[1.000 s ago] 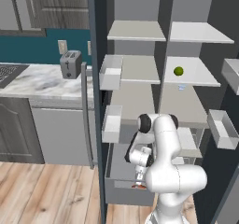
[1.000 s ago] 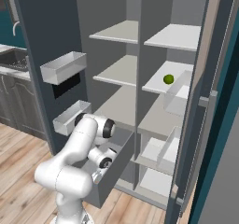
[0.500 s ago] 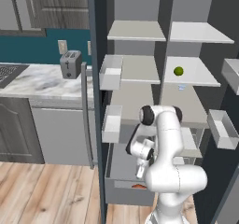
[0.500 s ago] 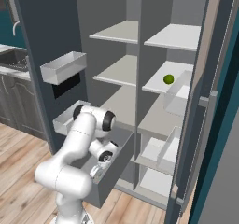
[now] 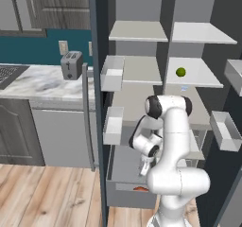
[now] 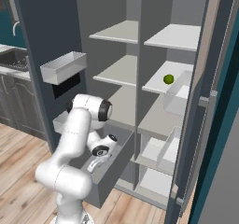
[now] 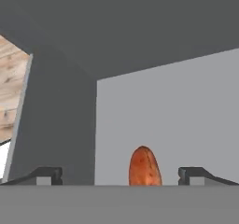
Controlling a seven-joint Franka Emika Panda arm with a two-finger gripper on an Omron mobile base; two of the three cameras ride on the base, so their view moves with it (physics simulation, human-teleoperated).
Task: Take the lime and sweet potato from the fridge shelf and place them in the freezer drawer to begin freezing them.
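The gripper (image 7: 120,174) stands released above the oblong, mottled orange-red sweet potato (image 7: 144,166) in the smooth grey freezer drawer (image 5: 124,164). The round lime (image 5: 180,72) rests on 1 flat fridge shelf (image 5: 203,76).

My fingertips (image 7: 45,175) stood wide apart with the sweet potato (image 7: 144,167) lying between them, untouched, on the pale grey floor of the freezer drawer (image 7: 177,115), near its dark wall.
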